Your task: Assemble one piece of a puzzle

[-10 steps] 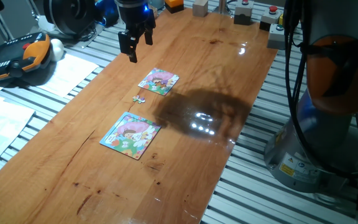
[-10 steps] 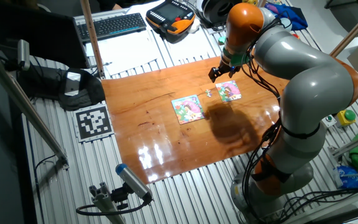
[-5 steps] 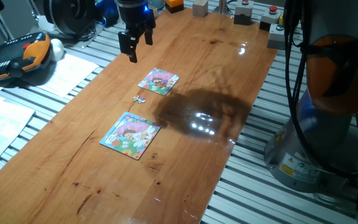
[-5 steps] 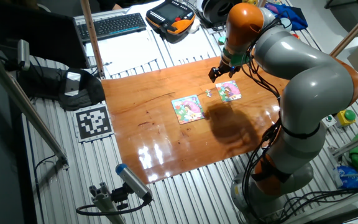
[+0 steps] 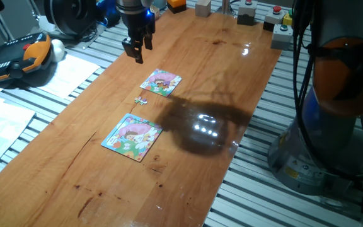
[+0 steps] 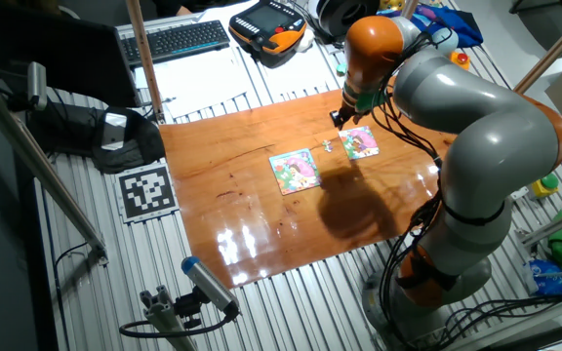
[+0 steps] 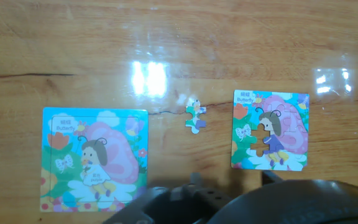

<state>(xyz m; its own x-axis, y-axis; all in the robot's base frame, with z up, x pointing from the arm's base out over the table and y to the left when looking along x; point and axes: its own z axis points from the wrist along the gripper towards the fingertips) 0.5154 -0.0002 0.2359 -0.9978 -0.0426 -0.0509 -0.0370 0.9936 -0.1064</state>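
A wooden table (image 5: 219,69) carries the puzzle (image 7: 270,130), a gap showing in its picture. The piece (image 7: 195,116) lies loose just beside it. The gripper (image 5: 135,52) hangs above, empty; its jaws are apart, but their exact spacing cannot be judged.

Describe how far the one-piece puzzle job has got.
Done: nothing yet. The piece lies loose on the table, between the two puzzles. The puzzle has an empty slot showing. In hand: nothing; the gripper hovers above the table. Left: pick the piece up and seat it.
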